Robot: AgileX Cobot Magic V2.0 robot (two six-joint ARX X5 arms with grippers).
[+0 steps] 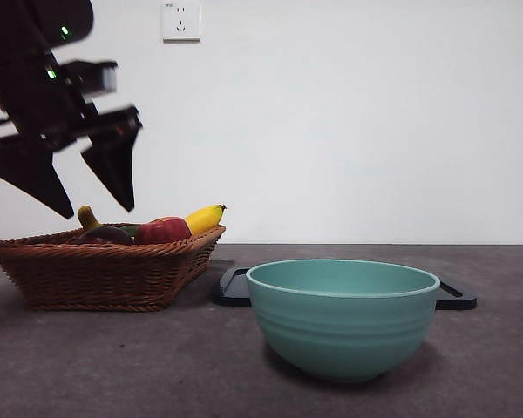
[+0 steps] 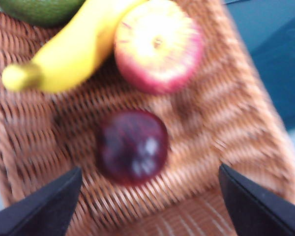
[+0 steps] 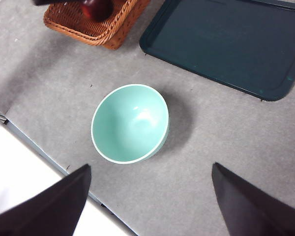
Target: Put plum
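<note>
Left end effector: black, two flat jaws tapering to sharp triangular points, matte surface.
Body above the left end effector: dark, blocky housing, blurred; two small green lights glow on it, and a pale grey rectangular patch sits on the side just above the jaws.
Left end effector in its wrist view: two black wedge-shaped tips with plain faces.
Right end effector: the same black wedge-shaped tips, smooth, with no visible markings, screws or cables.
</note>
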